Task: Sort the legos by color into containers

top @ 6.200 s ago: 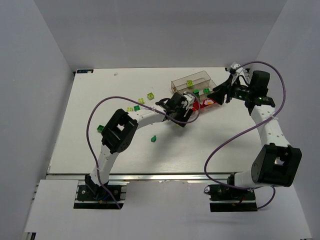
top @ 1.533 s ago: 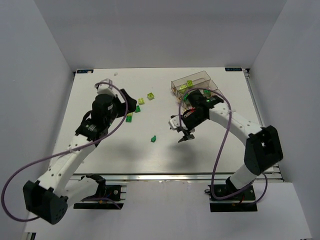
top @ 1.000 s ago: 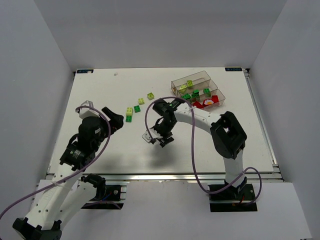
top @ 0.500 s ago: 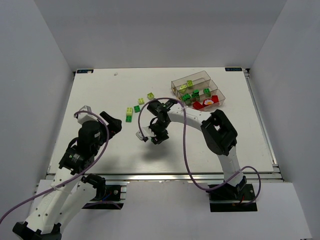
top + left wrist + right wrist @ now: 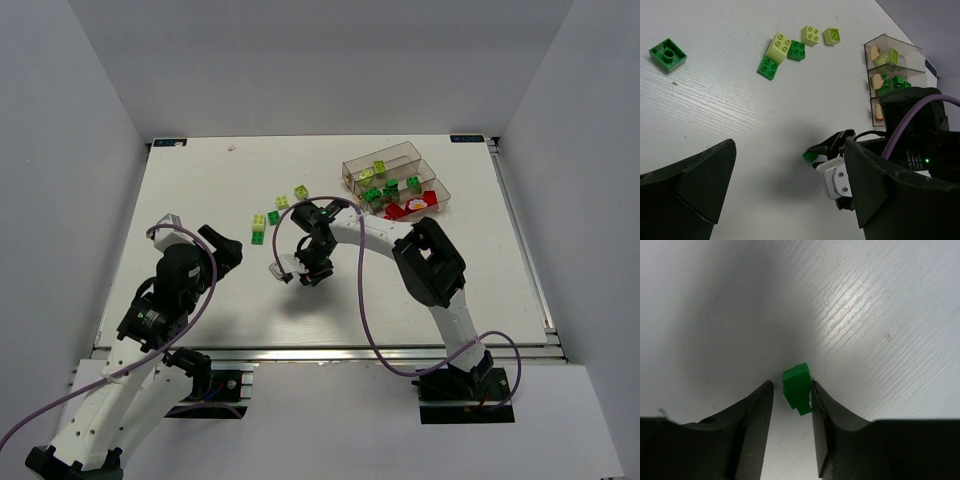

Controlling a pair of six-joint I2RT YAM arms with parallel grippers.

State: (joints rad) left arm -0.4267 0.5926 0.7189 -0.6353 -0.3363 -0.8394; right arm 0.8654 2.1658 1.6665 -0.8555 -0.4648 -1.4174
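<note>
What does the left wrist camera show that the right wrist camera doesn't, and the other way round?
Left wrist only: the bins, five loose bricks grouped together, and one upturned green brick lying apart from them. Right wrist only: a close look at the right tool, with a gap showing between one finger and the brick. Both: the small green brick between that tool's fingers, on the white table.

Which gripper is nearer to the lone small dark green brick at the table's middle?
Right. The right gripper straddles the brick, one finger each side; the left gripper hangs well off to its left.
</note>
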